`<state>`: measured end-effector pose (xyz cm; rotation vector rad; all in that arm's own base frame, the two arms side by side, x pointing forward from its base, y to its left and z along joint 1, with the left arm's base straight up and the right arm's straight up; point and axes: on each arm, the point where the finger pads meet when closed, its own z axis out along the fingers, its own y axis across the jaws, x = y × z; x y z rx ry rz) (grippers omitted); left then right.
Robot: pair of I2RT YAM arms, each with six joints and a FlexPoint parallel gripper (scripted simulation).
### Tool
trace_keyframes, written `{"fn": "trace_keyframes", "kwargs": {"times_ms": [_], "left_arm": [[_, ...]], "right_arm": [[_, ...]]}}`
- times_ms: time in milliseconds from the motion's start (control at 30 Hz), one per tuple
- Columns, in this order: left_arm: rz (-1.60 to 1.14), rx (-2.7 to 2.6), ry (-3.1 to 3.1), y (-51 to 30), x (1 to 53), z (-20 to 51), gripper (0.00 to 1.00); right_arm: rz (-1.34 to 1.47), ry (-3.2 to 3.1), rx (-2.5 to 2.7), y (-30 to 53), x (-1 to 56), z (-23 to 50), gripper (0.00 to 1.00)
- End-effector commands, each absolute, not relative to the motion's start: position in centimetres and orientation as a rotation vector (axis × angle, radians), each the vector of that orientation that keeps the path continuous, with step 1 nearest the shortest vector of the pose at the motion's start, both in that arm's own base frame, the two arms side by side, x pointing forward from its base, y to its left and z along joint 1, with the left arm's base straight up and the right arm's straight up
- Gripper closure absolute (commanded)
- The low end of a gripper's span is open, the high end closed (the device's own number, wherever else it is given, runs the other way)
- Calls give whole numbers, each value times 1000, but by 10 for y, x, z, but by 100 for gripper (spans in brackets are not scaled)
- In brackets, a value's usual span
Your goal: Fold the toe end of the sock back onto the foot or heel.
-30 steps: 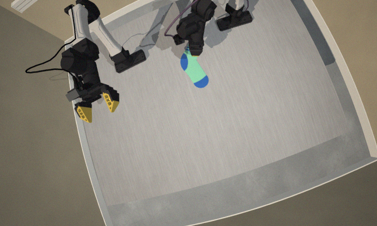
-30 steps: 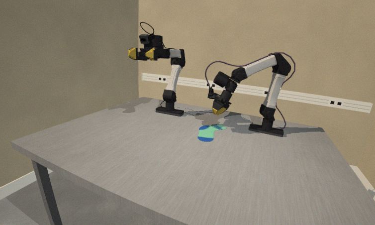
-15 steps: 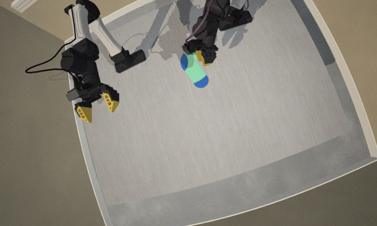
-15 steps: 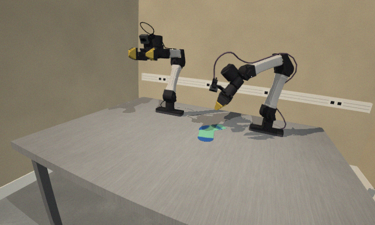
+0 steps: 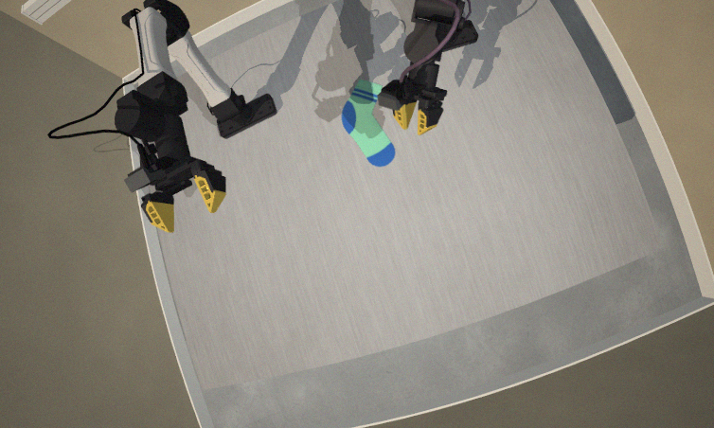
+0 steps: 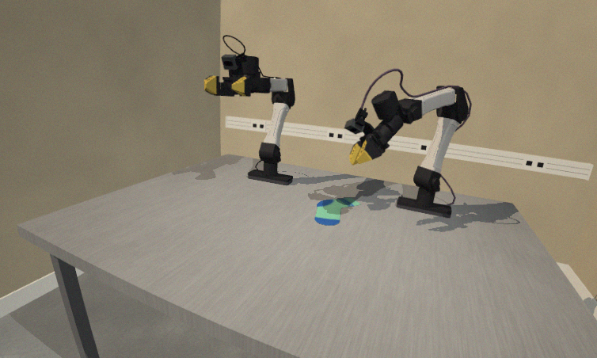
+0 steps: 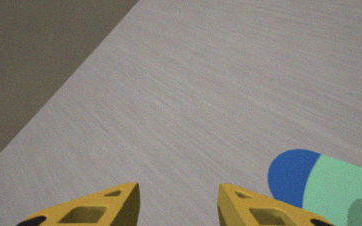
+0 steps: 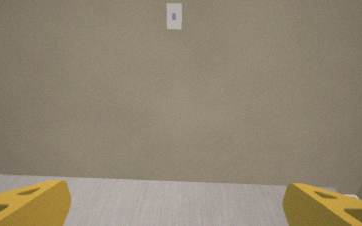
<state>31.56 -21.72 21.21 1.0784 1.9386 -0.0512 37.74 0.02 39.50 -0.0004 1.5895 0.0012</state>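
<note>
The mint-green sock lies flat and stretched out on the table. Its blue toe points away from the arm bases. The blue heel is at one side, and the blue-striped cuff lies partly in shadow. My left gripper is partly open and empty, raised above the table beside the sock. My right gripper is wide open and empty, high up and far from the sock.
The table has one edge near the right gripper in the top view. The right arm base and left arm base stand along the back edge, before the wall. Arm shadows cross the cuff area.
</note>
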Motion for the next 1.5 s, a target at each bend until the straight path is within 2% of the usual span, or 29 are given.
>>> {"fn": "trace_keyframes", "kwargs": {"times_ms": [0, 500, 633, 800, 1067, 1200, 1467], "left_arm": [[-98, 972, 1877, -220, 326, 244, 61], [-89, 540, 1799, -144, 370, 314, 61], [-82, 505, 1817, -136, 378, 309, 61], [-73, 363, 1728, -104, 379, 349, 61], [-62, 184, 1637, -59, 382, 384, 61], [-54, 152, 1647, -50, 388, 379, 61], [-33, 0, 1522, -6, 375, 420, 61]], "right_arm": [[0, 1571, 0, 0, 375, 402, 0], [0, 1571, 0, 0, 375, 402, 0], [0, 1571, 0, 0, 375, 402, 0], [0, 1571, 0, 0, 375, 402, 0], [0, 1571, 0, 0, 375, 402, 0], [0, 1571, 0, 0, 375, 402, 0], [0, 1571, 0, 0, 375, 402, 0]]}}
